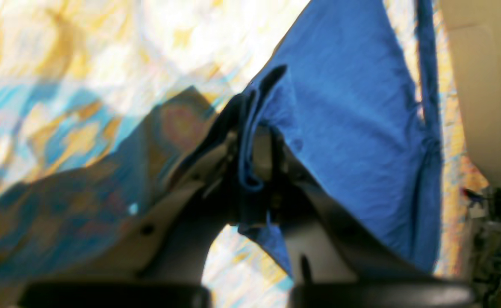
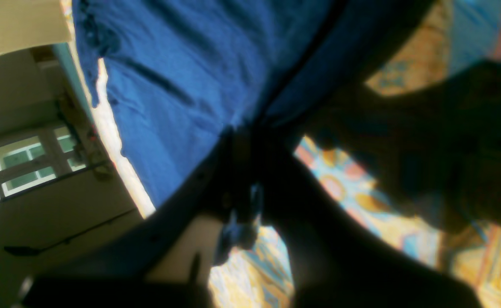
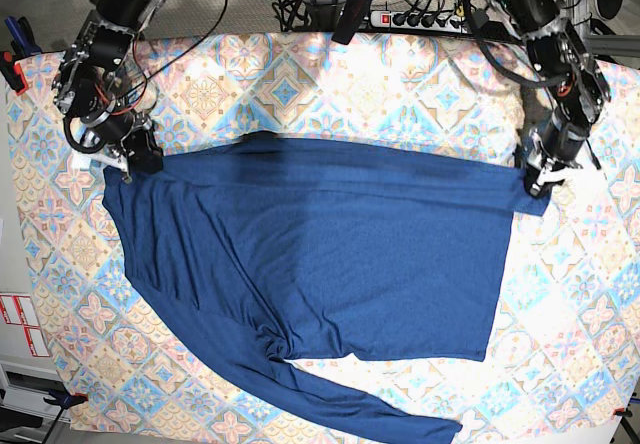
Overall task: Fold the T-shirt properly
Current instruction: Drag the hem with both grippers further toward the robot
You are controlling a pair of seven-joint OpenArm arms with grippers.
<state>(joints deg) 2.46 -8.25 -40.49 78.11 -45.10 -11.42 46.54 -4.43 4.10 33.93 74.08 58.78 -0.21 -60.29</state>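
In the left wrist view we see our left gripper (image 1: 254, 145) clenched on a bunched fold of the T-shirt (image 1: 344, 128), with thin blue knit pinched between the jaws and a loose tail hanging below them. The hold is on a small gather of soft fabric, so we judge it could slide out if we pull hard against the other arm, and the corner would drop. Beyond the cloth lies the patterned table cover (image 1: 83, 64), blurred; nothing stands in the way there.

In the right wrist view our right gripper (image 2: 244, 171) is likewise shut on a pinch of the T-shirt (image 2: 182, 77), which spreads away from the jaws in taut creases. The view is dark and we cannot tell how many layers are caught. If only one layer is held, the fold would come out uneven. A window (image 2: 24, 167) and a wall show past the worktop's edge.

In the base view the T-shirt (image 3: 330, 254) lies spread across the middle of the worktop (image 3: 300, 74), its upper edge stretched in a line between the two grippers, right gripper (image 3: 137, 156) toward the worktop's left edge and left gripper (image 3: 537, 176) toward its right edge. One long sleeve (image 3: 340, 404) trails toward the near edge and may drag or twist under the body during a fold. Cables and a power strip (image 3: 425, 21) sit along the far edge, clear of the cloth.
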